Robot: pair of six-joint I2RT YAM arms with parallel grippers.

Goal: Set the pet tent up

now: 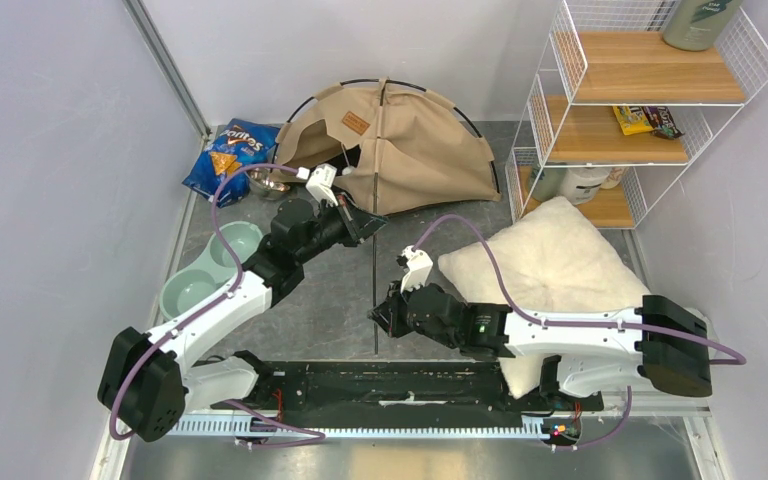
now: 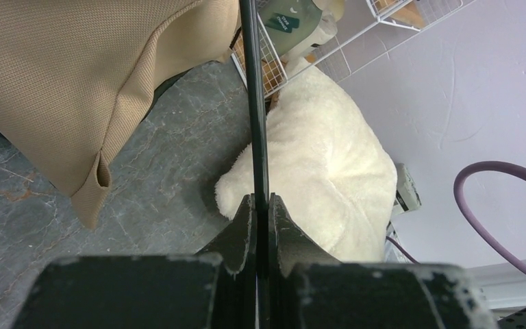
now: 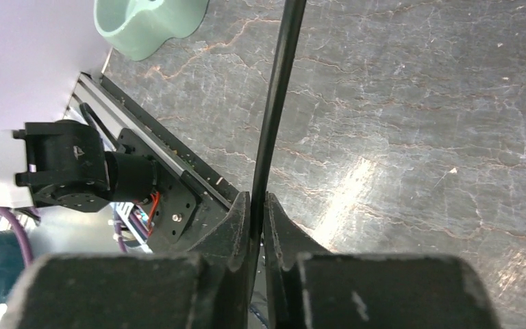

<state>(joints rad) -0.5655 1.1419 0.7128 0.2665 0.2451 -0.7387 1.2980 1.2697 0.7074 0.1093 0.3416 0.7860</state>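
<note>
The tan pet tent stands half-raised at the back of the table, with one curved pole over its top. A straight thin black pole runs from the tent down toward the near edge. My left gripper is shut on this pole just in front of the tent. In the left wrist view the pole rises from between the jaws of the left gripper, beside the tent fabric. My right gripper grips the same pole nearer the arm bases, its jaws pressed on it.
A fluffy white pillow lies to the right of the pole. A green double pet bowl and a blue chip bag sit at the left. A white wire shelf stands at the back right. Walls close in on both sides.
</note>
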